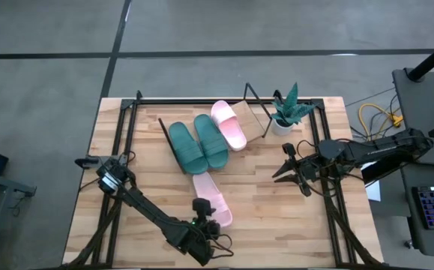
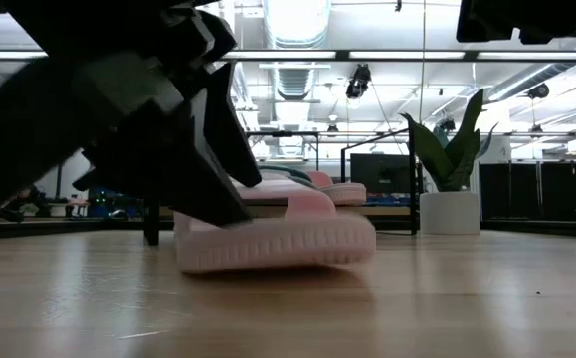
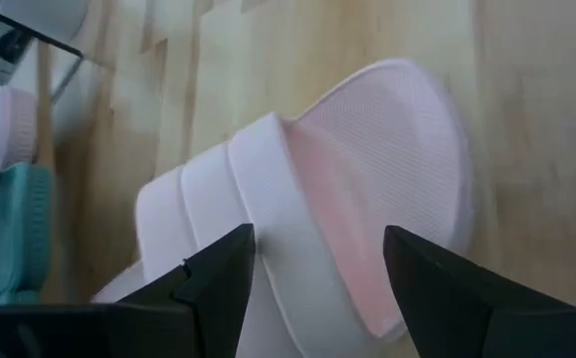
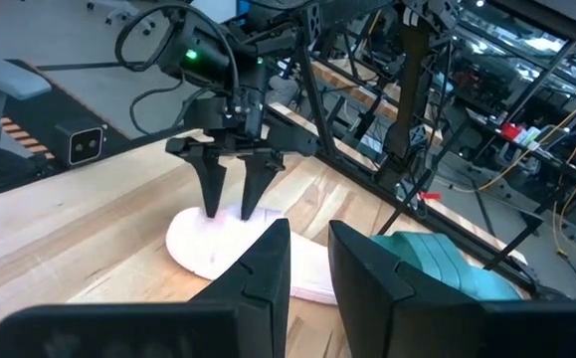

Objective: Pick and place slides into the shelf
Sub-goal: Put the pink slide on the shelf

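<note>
- The loose pink slide [image 1: 212, 199] lies flat on the worktop [image 1: 276, 225], apart from the shelf [image 1: 258, 120] on its near side.
- The green pair [image 1: 198, 144] and the second pink slide [image 1: 228, 124] are already seated on the shelf.
- The left end effector [image 3: 317, 273] is held spread over the loose slide's strap, one finger to each side; nothing is gripped yet.
- The right end effector [image 1: 288, 166] waits beside the shelf, fingers parted, empty.
- The slide is judged light, soft and compressible, with a textured footbed.
- The strap is recommended as the grip point; the foam is expected to yield, so firm closure is advised.
</note>
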Robot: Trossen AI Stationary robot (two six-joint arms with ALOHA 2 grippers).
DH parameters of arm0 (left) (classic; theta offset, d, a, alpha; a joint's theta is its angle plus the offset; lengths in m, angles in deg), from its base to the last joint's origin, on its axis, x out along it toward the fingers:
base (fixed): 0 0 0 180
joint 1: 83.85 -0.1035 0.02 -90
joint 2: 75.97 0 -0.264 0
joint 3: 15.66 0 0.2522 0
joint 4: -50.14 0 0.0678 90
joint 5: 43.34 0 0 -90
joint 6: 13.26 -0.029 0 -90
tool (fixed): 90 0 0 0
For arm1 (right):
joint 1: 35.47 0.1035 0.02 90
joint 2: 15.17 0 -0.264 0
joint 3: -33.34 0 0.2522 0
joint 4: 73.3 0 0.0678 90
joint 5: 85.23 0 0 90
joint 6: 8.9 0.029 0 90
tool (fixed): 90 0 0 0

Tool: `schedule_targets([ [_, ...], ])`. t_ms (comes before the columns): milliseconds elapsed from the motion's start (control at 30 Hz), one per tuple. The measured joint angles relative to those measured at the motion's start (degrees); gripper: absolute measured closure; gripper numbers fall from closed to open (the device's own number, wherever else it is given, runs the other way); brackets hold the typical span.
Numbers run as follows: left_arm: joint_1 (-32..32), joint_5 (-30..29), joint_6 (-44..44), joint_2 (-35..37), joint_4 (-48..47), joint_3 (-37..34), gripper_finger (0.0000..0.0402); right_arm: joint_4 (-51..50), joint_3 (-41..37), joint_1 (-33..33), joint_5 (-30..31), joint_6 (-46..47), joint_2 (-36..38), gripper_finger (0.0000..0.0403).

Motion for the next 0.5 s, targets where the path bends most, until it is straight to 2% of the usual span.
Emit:
schedule_targets([
  [500,-0.17,-4.52,1.41,-0.24,-1.48,-0.98,0.0201,-1.22,0.0,0.01,-0.05,0.14,0.04,0.0339],
])
